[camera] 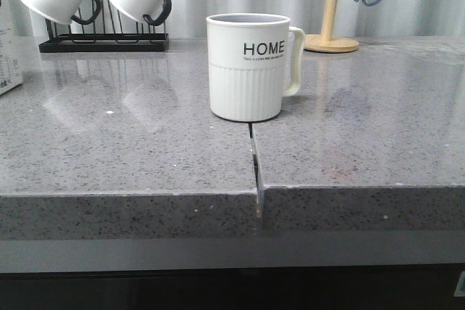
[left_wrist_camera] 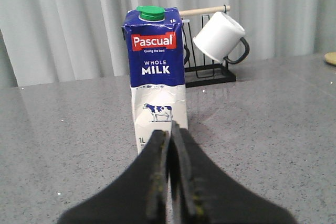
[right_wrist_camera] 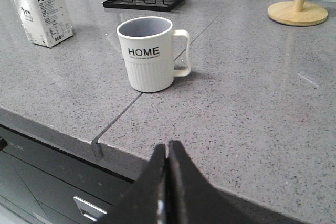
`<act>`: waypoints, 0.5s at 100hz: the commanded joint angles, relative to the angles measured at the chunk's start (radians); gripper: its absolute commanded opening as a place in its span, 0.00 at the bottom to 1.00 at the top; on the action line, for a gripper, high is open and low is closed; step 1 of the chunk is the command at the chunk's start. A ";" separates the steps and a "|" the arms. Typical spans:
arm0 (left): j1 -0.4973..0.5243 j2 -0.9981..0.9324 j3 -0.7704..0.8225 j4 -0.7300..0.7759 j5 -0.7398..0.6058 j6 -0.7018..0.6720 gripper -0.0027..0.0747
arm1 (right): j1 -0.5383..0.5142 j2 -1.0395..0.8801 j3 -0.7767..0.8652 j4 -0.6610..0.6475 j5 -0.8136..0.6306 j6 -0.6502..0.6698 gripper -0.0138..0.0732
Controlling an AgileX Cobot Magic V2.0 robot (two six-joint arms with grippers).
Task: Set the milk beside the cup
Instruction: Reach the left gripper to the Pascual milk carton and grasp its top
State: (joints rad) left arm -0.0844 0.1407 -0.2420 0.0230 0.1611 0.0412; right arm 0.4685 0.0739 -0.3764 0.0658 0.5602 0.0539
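The left gripper [left_wrist_camera: 172, 129] has its fingers pressed together, empty, low in the frame just before the milk [left_wrist_camera: 156, 77], which stands upright at the centre of the left wrist view. The right gripper [right_wrist_camera: 167, 150] is likewise closed on nothing, bottom centre, apart from the cup [right_wrist_camera: 148, 53] standing mid-frame on the countertop [right_wrist_camera: 252, 103], the milk well apart at upper left.

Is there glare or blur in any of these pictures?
Front view: the counter shines with reflections of the hanging mugs, and the cup is sharp. Left wrist view: the milk reads clearly, while the left gripper is dark and soft.
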 commanded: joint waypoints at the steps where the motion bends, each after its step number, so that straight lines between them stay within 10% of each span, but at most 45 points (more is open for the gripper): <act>1: 0.001 0.124 -0.112 0.038 0.002 -0.002 0.01 | -0.002 0.011 -0.024 -0.007 -0.071 -0.004 0.15; 16: 0.001 0.284 -0.211 0.031 0.009 -0.002 0.22 | -0.002 0.011 -0.024 -0.007 -0.071 -0.004 0.15; 35: 0.001 0.441 -0.259 0.000 -0.112 -0.013 0.95 | -0.002 0.011 -0.024 -0.007 -0.071 -0.004 0.15; 50: 0.001 0.570 -0.265 -0.057 -0.295 -0.017 0.85 | -0.002 0.011 -0.024 -0.007 -0.071 -0.004 0.15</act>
State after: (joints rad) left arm -0.0844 0.6443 -0.4668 0.0000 0.0514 0.0392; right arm 0.4685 0.0739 -0.3764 0.0658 0.5621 0.0539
